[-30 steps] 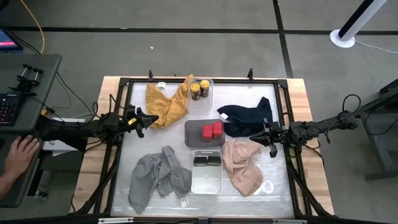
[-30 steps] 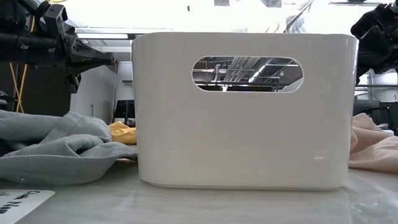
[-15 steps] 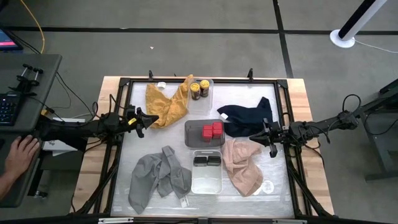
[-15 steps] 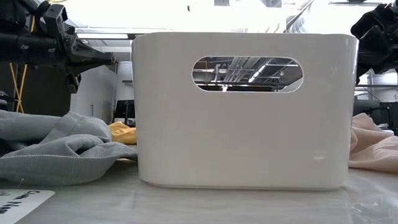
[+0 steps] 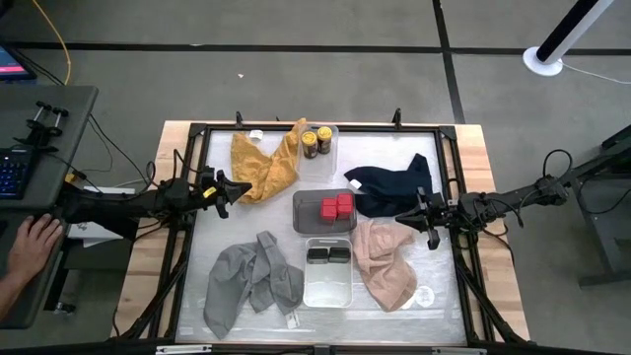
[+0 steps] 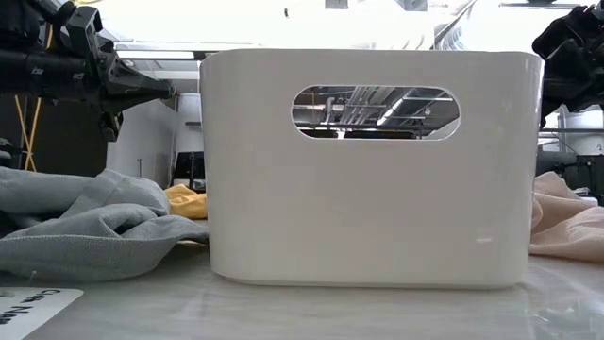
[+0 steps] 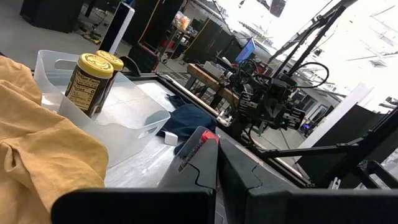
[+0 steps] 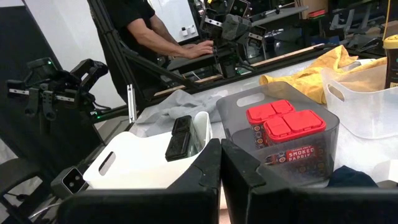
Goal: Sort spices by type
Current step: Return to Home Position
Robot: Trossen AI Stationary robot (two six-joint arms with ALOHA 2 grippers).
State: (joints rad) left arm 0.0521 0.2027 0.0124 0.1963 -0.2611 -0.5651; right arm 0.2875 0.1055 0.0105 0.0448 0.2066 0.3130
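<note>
Jars (image 5: 315, 141) upper centre, red tins (image 5: 336, 208) centre, black tins (image 5: 328, 255) lower centre: each pair together; sorting looks done. Left gripper (image 5: 219, 187), right gripper (image 5: 406, 215): closed, empty.

Jars (image 7: 89, 81): dark glass, yellow lids, tan labels with dark print. Red tins (image 8: 286, 127): red lids, dark label with white lettering. Black tins (image 5: 328, 255): black all over. Clear tray (image 5: 332, 131) is see-through, grey tray (image 5: 308, 212) smoky grey, bin (image 6: 373, 189) plain white. Yellow cloth (image 5: 258, 168) is mustard, navy cloth (image 5: 389, 187) near black, pink cloth (image 5: 386, 261) pale, grey cloth (image 5: 246, 281) mid grey; all plain, no print. Table (image 5: 148, 261) edge light wood, mat (image 5: 227, 232) whitish, frame (image 5: 375, 126) black. Left arm (image 5: 128, 200) and right arm (image 5: 503, 204) black. Floor (image 5: 296, 59) grey with black lines. Person's shirt (image 8: 134, 18) black.
</note>
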